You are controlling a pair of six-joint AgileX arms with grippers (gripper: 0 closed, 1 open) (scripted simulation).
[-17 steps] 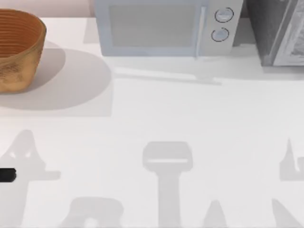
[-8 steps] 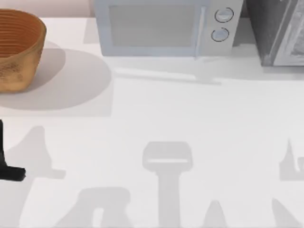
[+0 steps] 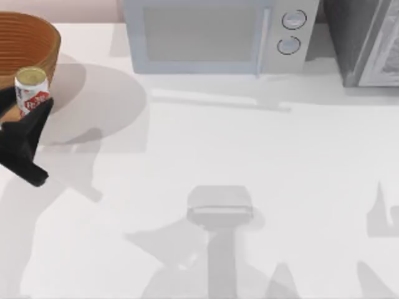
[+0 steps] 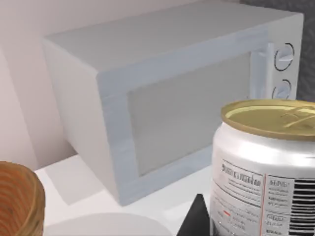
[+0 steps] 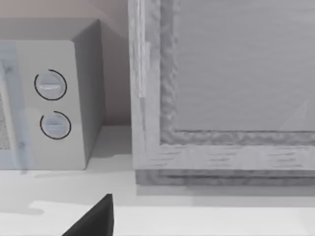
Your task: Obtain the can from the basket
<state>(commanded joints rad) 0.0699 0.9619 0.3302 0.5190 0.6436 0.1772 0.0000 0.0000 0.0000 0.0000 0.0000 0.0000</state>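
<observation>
Here, my left claw (image 3: 32, 107) is pinching the can (image 3: 32, 91) upright, gold top upward, its dark fingers (image 4: 196, 219) pressing against the white sides. Just behind the claw, the basket (image 3: 37, 34) is sitting on the tabletop (image 3: 249, 162) at its far left corner. Farther off to the claw's right, the microwave (image 3: 215, 36) is standing along the back edge.

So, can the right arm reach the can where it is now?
Probably not. The can is at the table's far left, by the basket, seemingly gripped by the left gripper; the whole table lies between.
</observation>
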